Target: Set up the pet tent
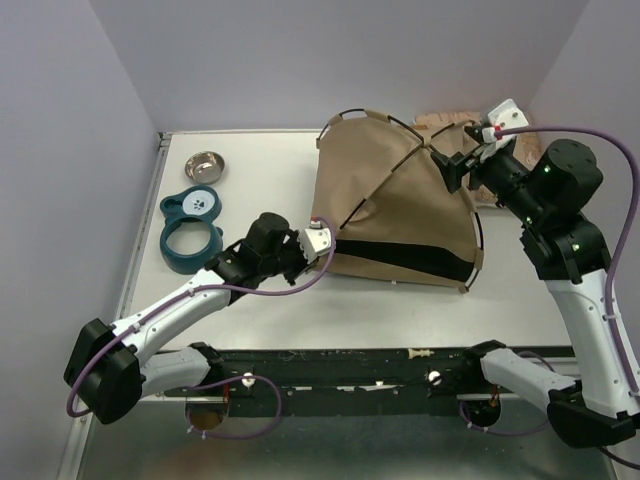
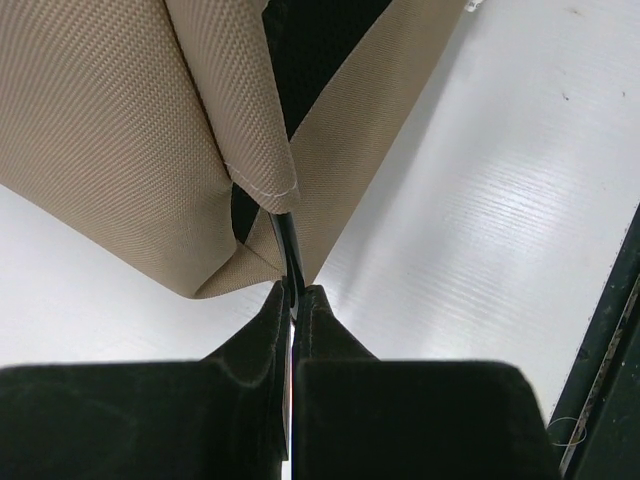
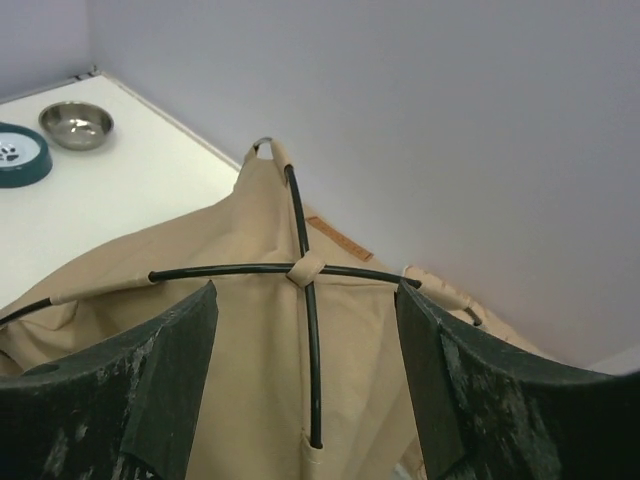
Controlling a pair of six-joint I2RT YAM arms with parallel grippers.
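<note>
The pet tent (image 1: pixel 390 210) stands mid-table, tan fabric on thin black poles with a black band along its base. My left gripper (image 1: pixel 328 243) is at the tent's near left bottom corner. In the left wrist view that gripper (image 2: pixel 294 292) is shut on the thin black pole end (image 2: pixel 290 245) coming out of the fabric corner. My right gripper (image 1: pixel 452 170) hovers at the tent's top. It (image 3: pixel 305 310) is open, its fingers (image 3: pixel 190 340) straddling the crossing of the two poles (image 3: pixel 305 270), held by a fabric loop. An orange-brown label patch (image 3: pixel 340 238) shows beyond.
A steel bowl (image 1: pixel 204 164) and a teal ring-shaped feeder (image 1: pixel 192 228) sit at the table's left. A speckled tan object (image 1: pixel 440 124) lies behind the tent against the back wall. Walls close in at the back and on both sides.
</note>
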